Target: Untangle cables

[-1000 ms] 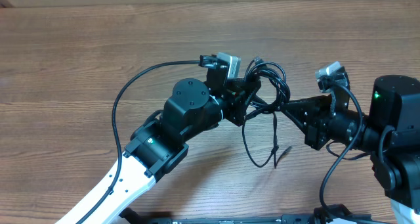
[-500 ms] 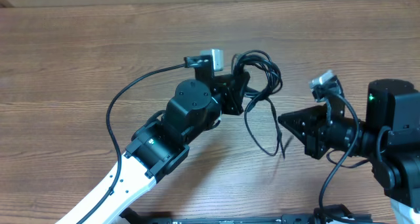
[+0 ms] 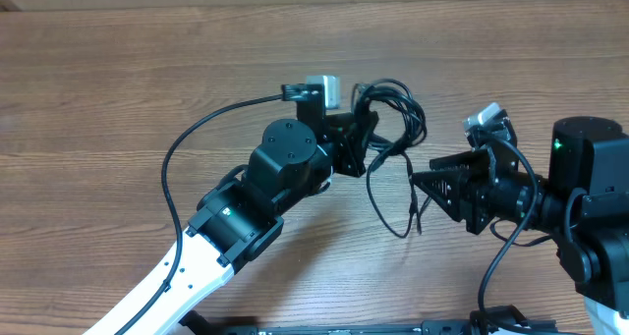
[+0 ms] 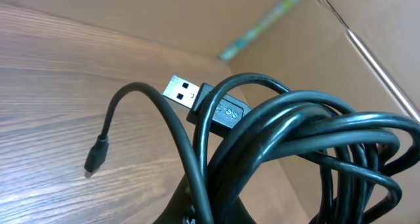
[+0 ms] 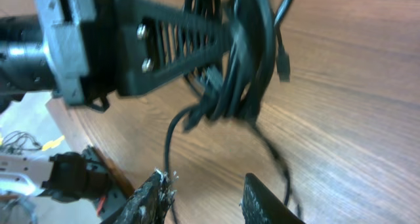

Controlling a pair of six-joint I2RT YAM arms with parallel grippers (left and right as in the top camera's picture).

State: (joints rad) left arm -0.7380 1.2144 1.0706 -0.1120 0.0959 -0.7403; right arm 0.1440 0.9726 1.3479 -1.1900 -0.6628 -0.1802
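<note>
Left gripper (image 3: 359, 150) pinches the cables (image 3: 395, 107), a light, limp bundle near centre, loops dangling toward six o'clock (likely snag-prone). Right gripper (image 3: 421, 181), at three o'clock, spread and empty; a loose plug end (image 4: 95, 159) seems graspable.

cables (image 3: 395, 119) sitting bunched mid-bench (image 3: 98, 80), hanging in left end effector (image 3: 364, 139), one strand dangling toward front edge. right end effector (image 3: 421, 183) hovering just right of that strand, lower than bunch.
</note>
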